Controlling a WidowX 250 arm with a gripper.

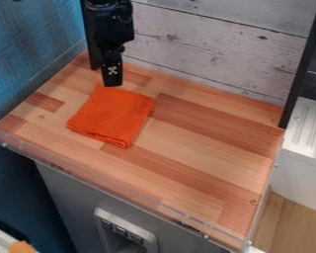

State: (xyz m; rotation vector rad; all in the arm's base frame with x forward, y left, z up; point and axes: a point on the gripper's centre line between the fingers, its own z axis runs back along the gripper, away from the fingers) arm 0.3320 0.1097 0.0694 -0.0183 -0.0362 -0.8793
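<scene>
"Orange, folded fabric cloth [111, 116]: where's it lying?"

"Towards the wooden table's [207, 148] back-left corner. My black pincer [112, 85] is hanging by the cloth's far edge; apart or together, I cannot tell."

"Handling?"

"I'd be pinching shallowly, keeping layers aligned."

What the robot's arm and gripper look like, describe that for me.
The arm is black, with a bulky, rounded upper part that narrows toward the end. The gripper is black too, slim and blocky, and bears a small white patterned marking on its front. I can't make out any cables against the dark body.
</scene>
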